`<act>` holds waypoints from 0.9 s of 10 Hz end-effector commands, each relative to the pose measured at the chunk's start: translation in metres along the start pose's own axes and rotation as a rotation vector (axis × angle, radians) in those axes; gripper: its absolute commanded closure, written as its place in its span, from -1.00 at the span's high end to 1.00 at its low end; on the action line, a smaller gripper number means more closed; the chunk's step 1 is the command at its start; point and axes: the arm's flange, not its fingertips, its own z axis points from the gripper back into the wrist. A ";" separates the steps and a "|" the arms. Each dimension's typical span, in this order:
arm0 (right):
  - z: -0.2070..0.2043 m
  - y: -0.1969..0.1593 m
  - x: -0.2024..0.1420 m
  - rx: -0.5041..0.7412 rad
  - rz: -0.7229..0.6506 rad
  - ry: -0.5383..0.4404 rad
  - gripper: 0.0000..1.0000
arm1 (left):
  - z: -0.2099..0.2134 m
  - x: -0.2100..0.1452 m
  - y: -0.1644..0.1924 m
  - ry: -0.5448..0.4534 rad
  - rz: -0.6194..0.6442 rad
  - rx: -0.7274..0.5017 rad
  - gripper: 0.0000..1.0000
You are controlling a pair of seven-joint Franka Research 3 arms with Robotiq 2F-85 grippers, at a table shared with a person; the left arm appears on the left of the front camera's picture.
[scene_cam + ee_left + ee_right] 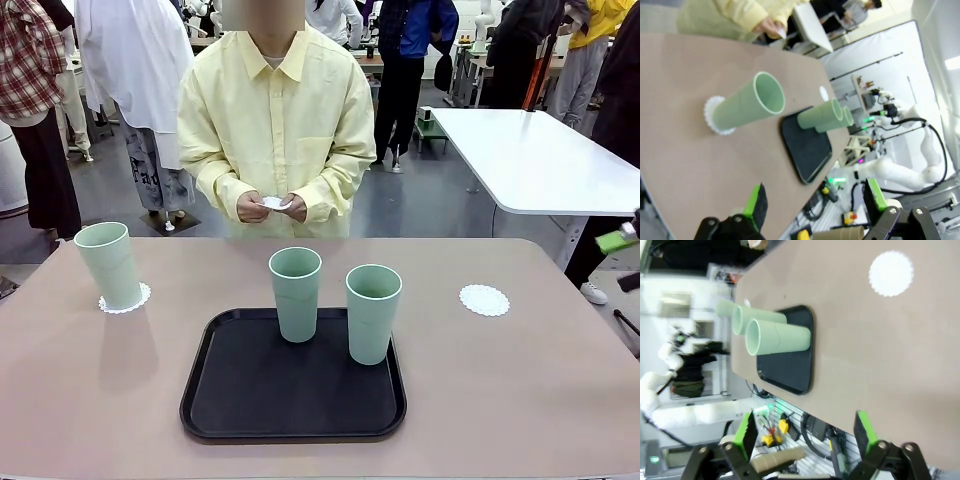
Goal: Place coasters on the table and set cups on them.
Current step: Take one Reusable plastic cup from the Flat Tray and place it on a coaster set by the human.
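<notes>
**Front view.** One cup, the left cup [108, 262], stands upright on the left coaster [125, 300] at the middle left of the frame. The middle cup [296, 292] and the right cup [373, 312] stand on the black tray [205, 400] at lower centre, close together but apart. The right coaster [484, 300] lies bare on the table [540, 380] at the right. The person's hands [270, 206] hold a third coaster [274, 203] above the far edge.

**Left wrist view.** The left gripper [816, 200] at the bottom edge is released, with wide jaws and nothing between them. The left cup is in the centre left of the frame.

- Hazard: an arm sweeping past could knock this tall cup off its coaster.

**Right wrist view.** The right gripper [805, 435] at the bottom edge is likewise released and empty. The bare right coaster is at upper right, and the tray cups are at centre left.

- Hazard: the gap between the tray cups is narrow, so a wide-set finger closing on one could strike the other and topple it.
- Hazard: the paper coaster is light, and a cup dragged across it rather than lowered onto it would probably slide or crease it.
- Hazard: reaching across the middle of the table could meet the person's hands as they lay the third coaster down.
</notes>
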 end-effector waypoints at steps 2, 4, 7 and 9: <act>-0.011 0.041 0.059 -0.121 0.454 0.140 1.00 | 0.002 -0.001 -0.001 -0.005 -0.001 -0.005 1.00; -0.039 0.083 0.059 -0.163 0.729 0.224 1.00 | 0.002 -0.001 -0.001 -0.005 -0.001 -0.005 1.00; -0.093 0.125 0.055 -0.334 0.987 0.376 1.00 | 0.002 -0.001 -0.001 -0.005 -0.001 -0.005 1.00; -0.128 0.137 0.059 -0.397 1.043 0.367 1.00 | 0.002 -0.001 -0.001 -0.005 -0.001 -0.005 1.00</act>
